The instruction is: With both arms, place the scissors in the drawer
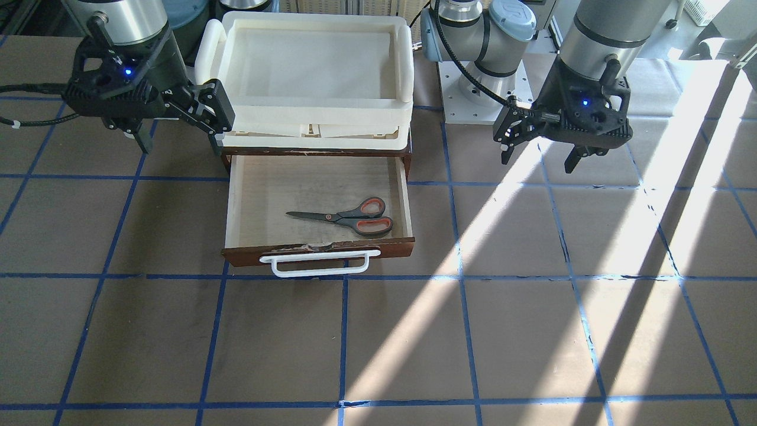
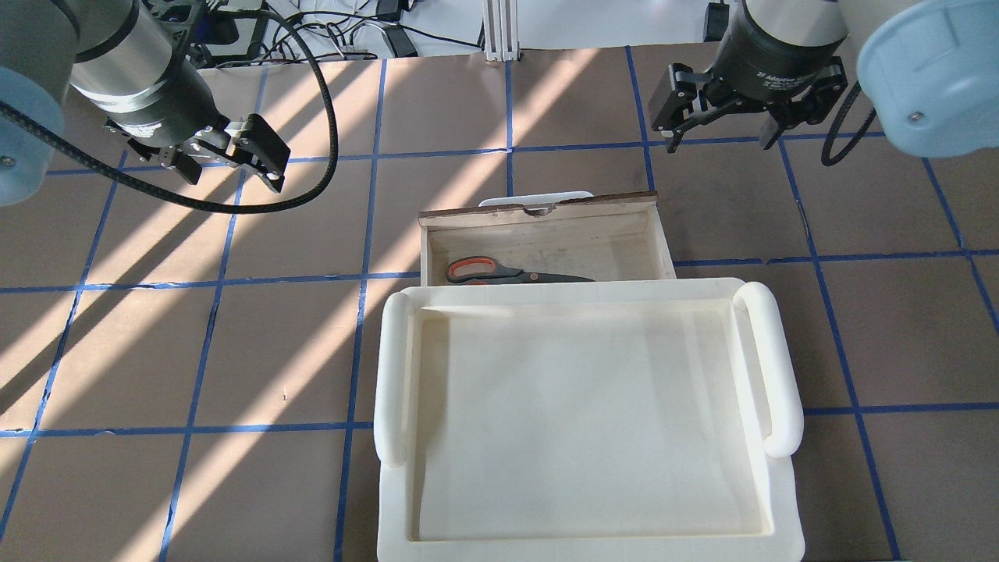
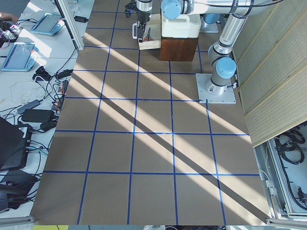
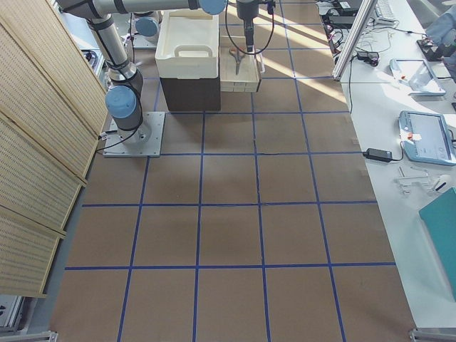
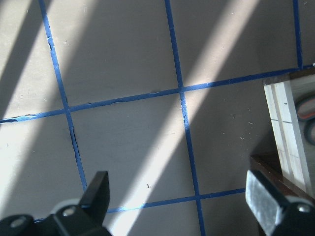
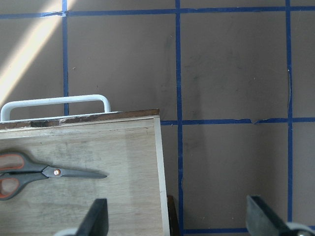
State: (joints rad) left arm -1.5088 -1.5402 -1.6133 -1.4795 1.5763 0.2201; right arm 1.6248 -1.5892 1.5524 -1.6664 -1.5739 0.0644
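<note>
The scissors lie flat inside the open drawer, handles toward the robot's left side; they also show in the overhead view and the right wrist view. The drawer's white bar handle faces away from the robot. My left gripper is open and empty, raised above the table off the drawer's left side. My right gripper is open and empty, raised off the drawer's right side. Neither gripper touches anything.
A cream-white plastic tray sits on top of the dark brown cabinet that the drawer slides out of. The left arm's base plate stands beside it. The brown table top carries a blue tape grid with sunlit stripes.
</note>
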